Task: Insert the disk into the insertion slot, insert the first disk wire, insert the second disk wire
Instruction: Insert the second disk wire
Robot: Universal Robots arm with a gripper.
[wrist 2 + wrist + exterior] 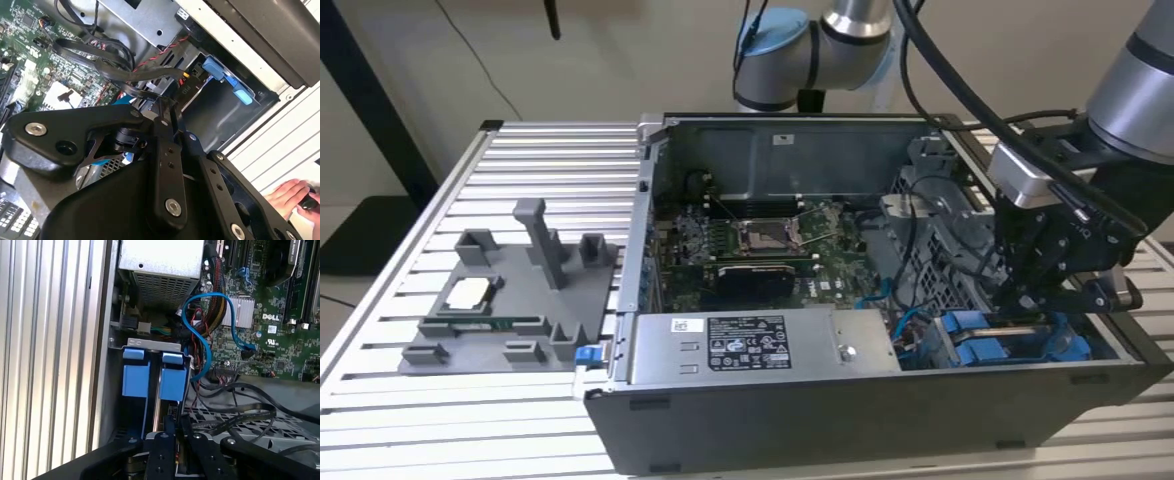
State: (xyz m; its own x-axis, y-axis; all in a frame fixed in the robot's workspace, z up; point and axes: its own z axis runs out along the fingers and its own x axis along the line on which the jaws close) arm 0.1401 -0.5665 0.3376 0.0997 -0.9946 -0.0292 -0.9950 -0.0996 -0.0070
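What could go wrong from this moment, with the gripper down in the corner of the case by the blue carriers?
1. Loose black cables lie right beside the gripper; any move may snag or drag them.
2. The blue cable loops close over the blue carriers and might get pinched or pulled.
3. A hand rests near the case in the second wrist view; a sudden arm swing might strike it.
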